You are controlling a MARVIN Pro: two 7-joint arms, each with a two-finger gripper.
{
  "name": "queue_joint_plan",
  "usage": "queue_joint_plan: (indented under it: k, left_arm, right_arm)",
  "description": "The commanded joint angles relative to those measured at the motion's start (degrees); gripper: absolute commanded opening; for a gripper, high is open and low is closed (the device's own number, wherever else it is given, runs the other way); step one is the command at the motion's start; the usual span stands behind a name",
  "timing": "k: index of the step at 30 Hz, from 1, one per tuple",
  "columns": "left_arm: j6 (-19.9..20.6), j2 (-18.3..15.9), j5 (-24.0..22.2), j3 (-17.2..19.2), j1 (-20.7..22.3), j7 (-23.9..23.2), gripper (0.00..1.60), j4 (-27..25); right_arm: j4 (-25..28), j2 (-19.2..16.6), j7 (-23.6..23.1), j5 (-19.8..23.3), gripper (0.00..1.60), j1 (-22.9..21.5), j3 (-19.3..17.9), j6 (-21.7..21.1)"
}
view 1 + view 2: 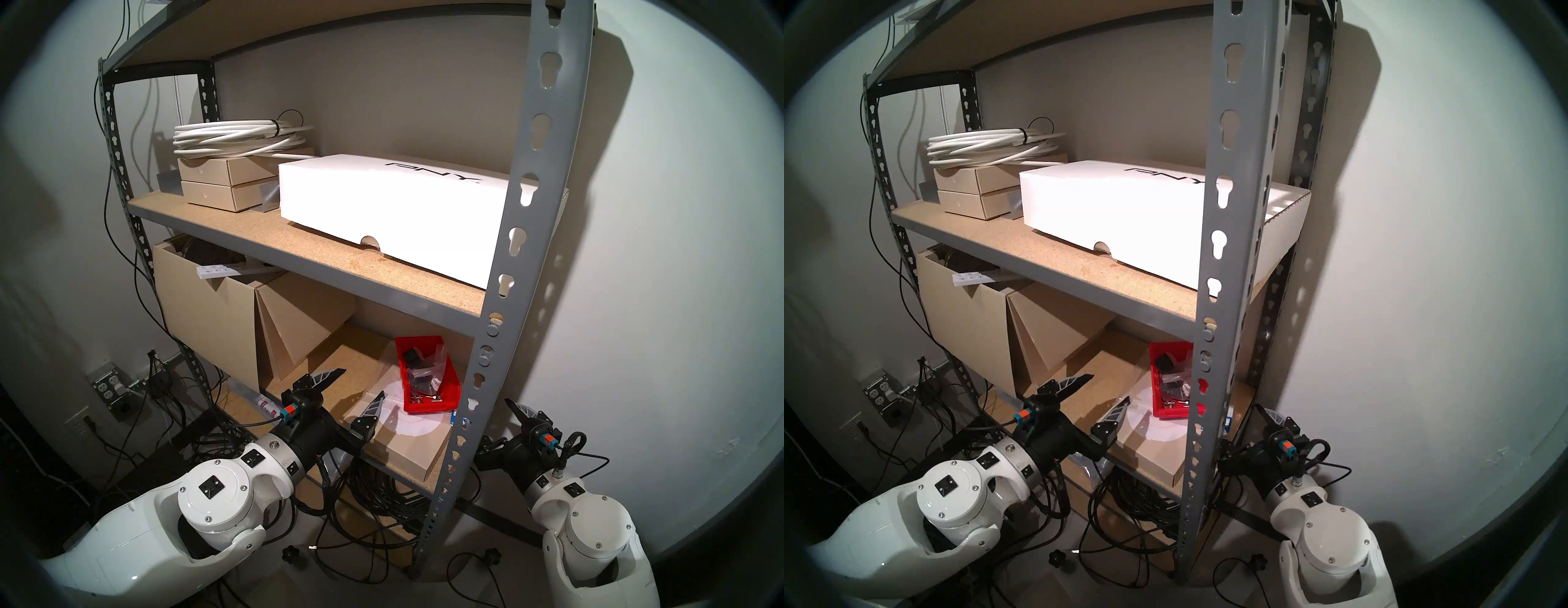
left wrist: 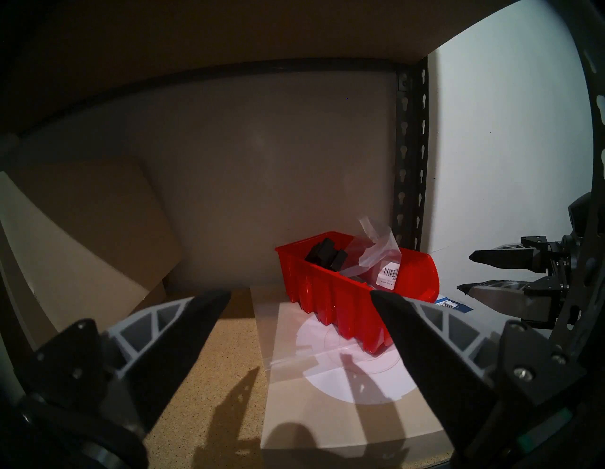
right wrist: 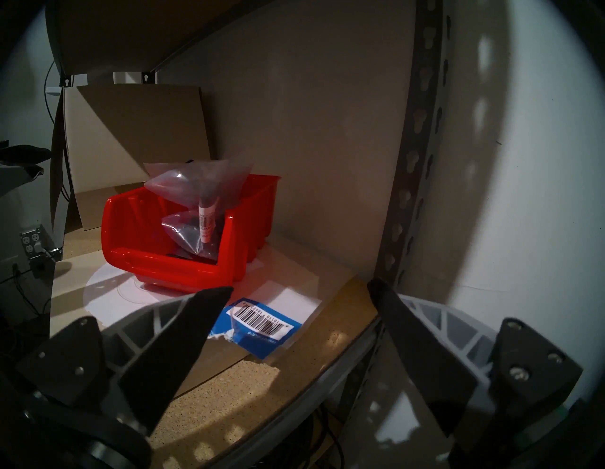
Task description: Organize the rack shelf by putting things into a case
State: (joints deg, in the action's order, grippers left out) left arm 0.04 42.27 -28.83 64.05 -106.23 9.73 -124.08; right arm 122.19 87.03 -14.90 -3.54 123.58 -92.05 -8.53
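The red bin [image 1: 441, 392] stands on a flat tan cardboard box [image 1: 407, 450] at the right end of the rack's lower board [image 1: 335, 361]. Inside it lie the black ridged block [image 1: 410, 356] and the clear bag of black parts with a white label [image 1: 424, 375]. The bag's top sticks up above the rim [image 2: 376, 245]. My left gripper [image 1: 361, 383] is open and empty, just left of and in front of the bin [image 2: 340, 298]. My right gripper [image 3: 300, 286] is open and empty, outside the rack's front right upright [image 1: 500, 297], facing the bin [image 3: 242, 229].
One open tan cardboard box fills the lower shelf's left side. The white PNY box [image 1: 394, 212], small tan boxes [image 1: 216, 187] and a white cable coil [image 1: 242, 136] sit on the shelf above. A blue barcode label [image 3: 258, 324] lies by the bin. Cables [image 1: 382, 496] lie below.
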Motion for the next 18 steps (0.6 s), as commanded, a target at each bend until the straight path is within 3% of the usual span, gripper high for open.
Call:
queue_joint_plan:
  k: [1, 12, 18]
  left_arm:
    - [-0.25, -0.14, 0.15, 0.17, 0.10, -0.07, 1.60, -0.97]
    - [-0.25, -0.14, 0.15, 0.16, 0.11, -0.07, 1.60, -0.96]
    - [-0.25, -0.15, 0.15, 0.17, 0.10, -0.07, 1.60, -0.97]
  right_arm:
    - [0.85, 1.28, 0.76, -0.35, 1.60, -0.99, 2.04, 1.02]
    - [5.39, 0.54, 0.74, 2.21, 1.60, 3.74, -3.51, 2.73]
    - [5.98, 0.60, 0.49, 2.80, 1.60, 4.60, -4.42, 2.90]
